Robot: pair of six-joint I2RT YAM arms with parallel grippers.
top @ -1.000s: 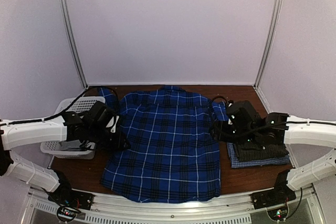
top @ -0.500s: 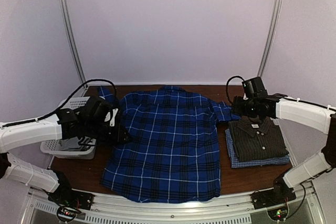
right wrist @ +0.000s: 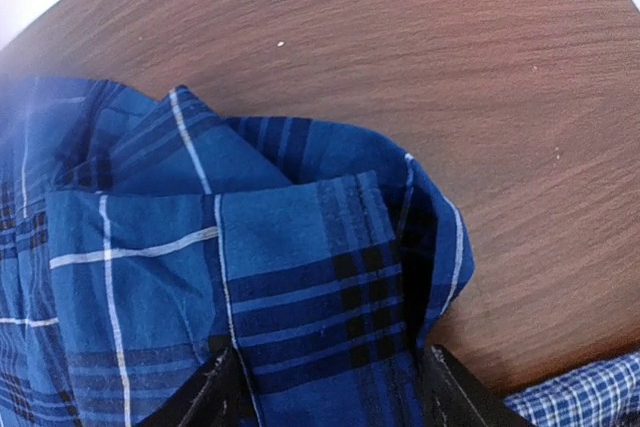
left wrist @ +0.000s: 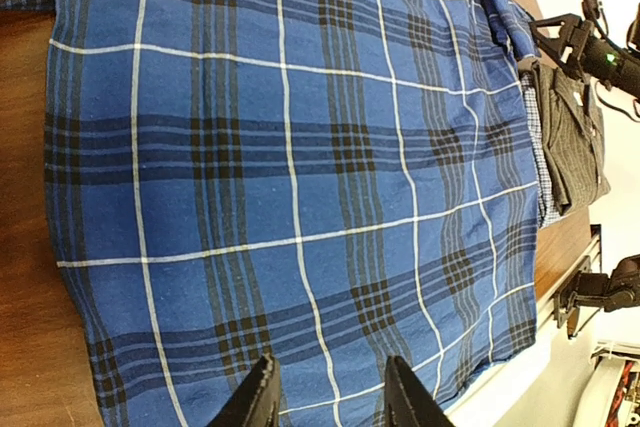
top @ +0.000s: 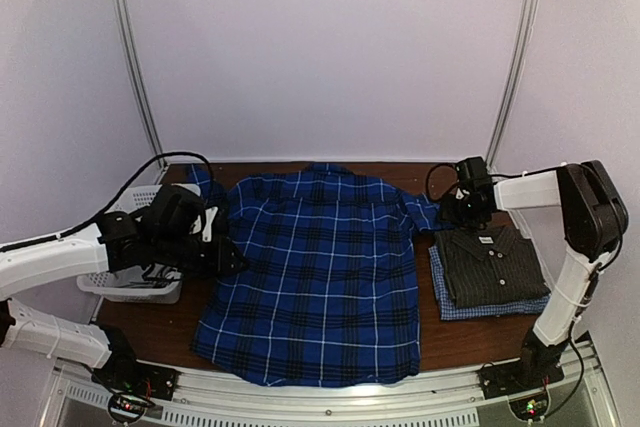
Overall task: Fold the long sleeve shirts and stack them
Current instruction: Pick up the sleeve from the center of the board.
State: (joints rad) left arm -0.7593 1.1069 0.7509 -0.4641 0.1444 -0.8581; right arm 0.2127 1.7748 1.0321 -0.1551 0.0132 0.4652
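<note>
blue shirt (top: 320, 277) flat on worktop (right wrist: 480, 67), unfolded
soft, limp, light; grab at sleeve (right wrist: 300, 287) fold. left fingers (left wrist: 262, 397) half open, empty; right fingers (right wrist: 215, 392) wide, straddling sleeve, not pinching

**Our two arms: white shells, black joints**

Our left arm (top: 50, 257) and right arm (top: 525, 189) are built alike, with long links in smooth white shells joined by chunky black motor housings. The elbow joint (top: 592, 205) on the right arm is a rounded black block. Thin black cables (top: 150, 164) arc off each forearm towards the wrist. Our bases (top: 130, 379) at the near edge are black, with small red and green lights (top: 527, 408) glowing just below them. The left gripper (left wrist: 330, 402) and right gripper (right wrist: 330, 397) are black too. Their fingers (left wrist: 262, 397) are flat dark bars with paler edges. In the left wrist view, a green light (left wrist: 607, 50) shines on the right wrist.
</note>
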